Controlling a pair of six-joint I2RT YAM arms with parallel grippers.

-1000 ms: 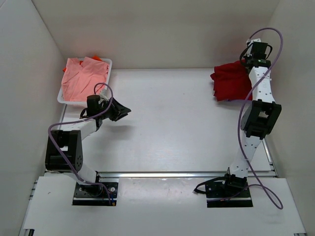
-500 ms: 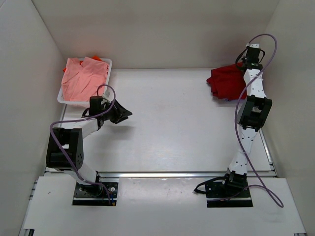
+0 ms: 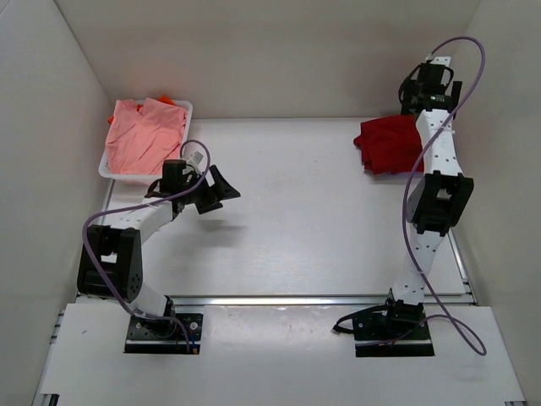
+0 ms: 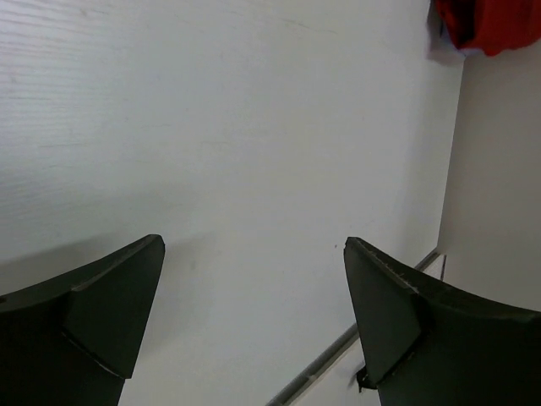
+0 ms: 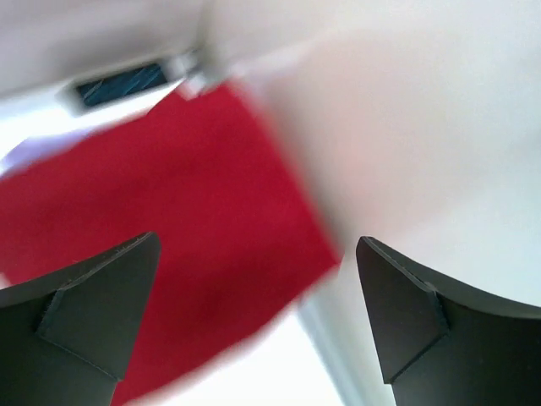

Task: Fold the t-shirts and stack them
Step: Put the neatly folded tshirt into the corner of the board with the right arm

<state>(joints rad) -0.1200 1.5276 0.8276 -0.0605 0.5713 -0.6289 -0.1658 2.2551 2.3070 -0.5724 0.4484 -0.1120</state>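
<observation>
- Since 1 second ago the left end effector [image 3: 218,189] and the right end effector [image 5: 254,241] have both sprung wide. The left has also slid a little to the right over the desk [image 3: 304,220].
- Left jaws stand fully apart and hold nothing — only bare desk shows between them in the wrist view.
- Right jaws are spread just as wide and are empty, hanging above the red tee [image 3: 387,144] without touching it.
- Red tee lies folded at the desk's far right, close to the wall.
- Pink tee [image 3: 144,135] lies in the tray [image 3: 188,108] at the far left, with a sliver of brighter red cloth [image 3: 169,100] showing at its far edge.
</observation>
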